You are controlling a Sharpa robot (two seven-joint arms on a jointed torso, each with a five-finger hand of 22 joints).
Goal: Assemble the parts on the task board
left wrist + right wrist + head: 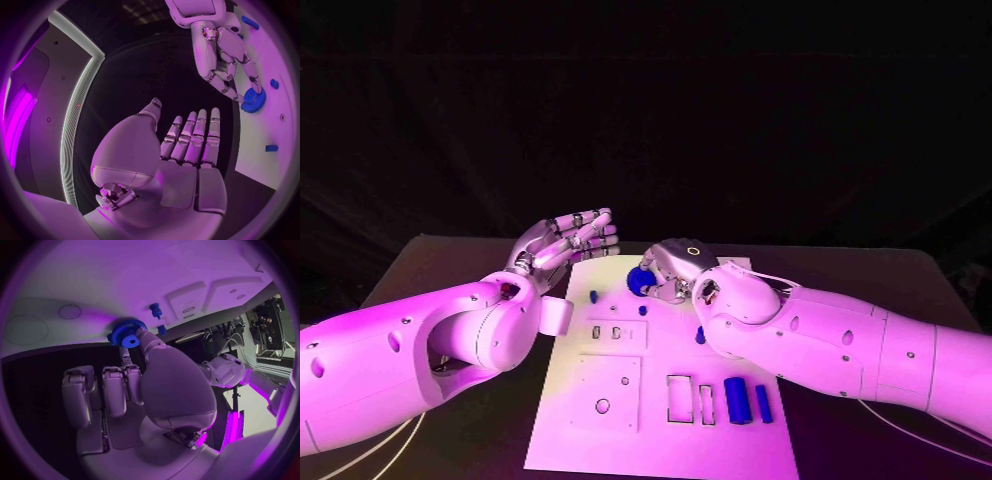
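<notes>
Now right hand grips blue gear on task board

Dark room around a black table, under purple light

We see the black table running back to a black backdrop that fills the space behind it. Purple light washes over everything. In the left wrist view, a pale lit strip curves along a dark panel; in the right wrist view, a stand with cables rises from a pale floor.
</notes>
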